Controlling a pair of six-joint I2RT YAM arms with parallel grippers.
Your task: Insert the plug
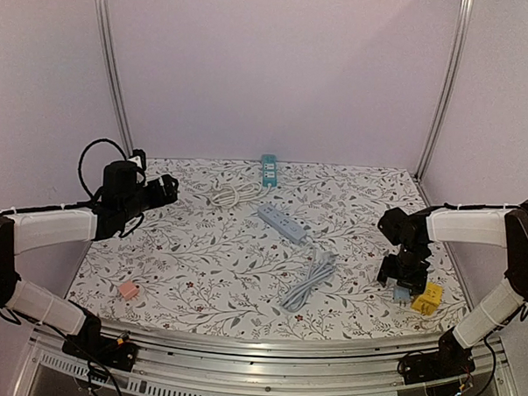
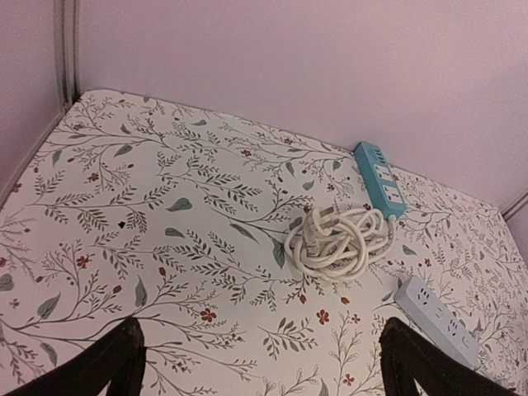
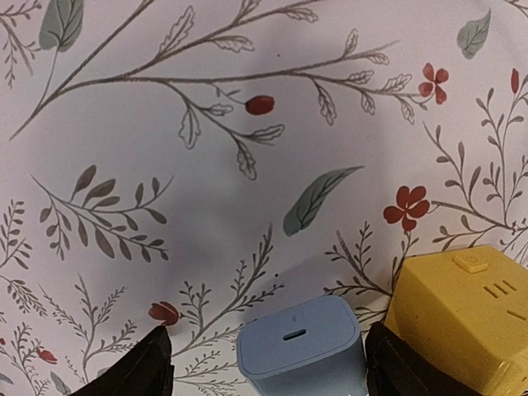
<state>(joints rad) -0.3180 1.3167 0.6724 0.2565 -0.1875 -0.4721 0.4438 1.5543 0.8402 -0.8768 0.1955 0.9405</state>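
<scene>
A: Which step, then?

B: Grasping, most likely. Hovering low with the right gripper (image 3: 268, 367) over the blue plug (image 3: 301, 346) — fingers spread, one to each side, nothing clamped yet.

A: And where exactly?

B: Bottom centre of the right wrist view, between the two fingers, nearer the right one, just beside the yellow block (image 3: 470, 313). Lower right in the top view.

A: Needed next?

B: Probably closing squarely on the plug's sides without nudging the yellow block, then lifting and carrying toward the white power strip (image 1: 281, 222) at mid-frame — well apart from here.

A: And the left gripper (image 2: 264, 367)?

B: Raised at the upper left, spread wide, holding nothing. Facing the coiled white cable (image 2: 334, 239) and the teal strip (image 2: 379, 177).
</scene>
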